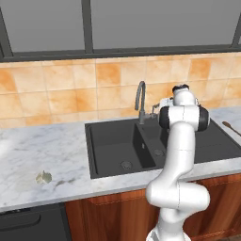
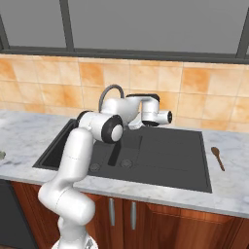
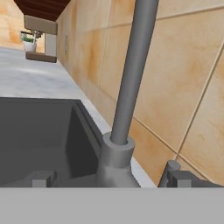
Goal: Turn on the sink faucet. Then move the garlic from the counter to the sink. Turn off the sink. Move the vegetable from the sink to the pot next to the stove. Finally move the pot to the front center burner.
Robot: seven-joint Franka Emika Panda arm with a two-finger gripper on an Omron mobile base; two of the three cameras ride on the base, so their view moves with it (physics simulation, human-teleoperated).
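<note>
The dark grey gooseneck sink faucet (image 1: 140,100) (image 2: 110,92) (image 3: 131,78) rises behind the black double sink (image 1: 113,136) (image 2: 170,151). My gripper (image 1: 154,113) (image 2: 133,125) (image 3: 114,179) is open and low at the faucet's foot. Its fingertips (image 3: 41,178) stand on either side of the faucet base, and the small lever (image 3: 172,168) is beside the right one. No water shows at the spout. The garlic (image 1: 44,177) (image 2: 1,155) lies on the marble counter (image 1: 28,155) left of the sink. The pot and the stove are out of view.
A wooden spoon (image 1: 230,127) (image 2: 218,158) lies on the counter right of the sink. The tiled wall (image 1: 61,89) runs close behind the faucet. A dark appliance front (image 1: 28,223) sits under the counter at the left. A small potted plant (image 3: 29,42) stands far along the counter.
</note>
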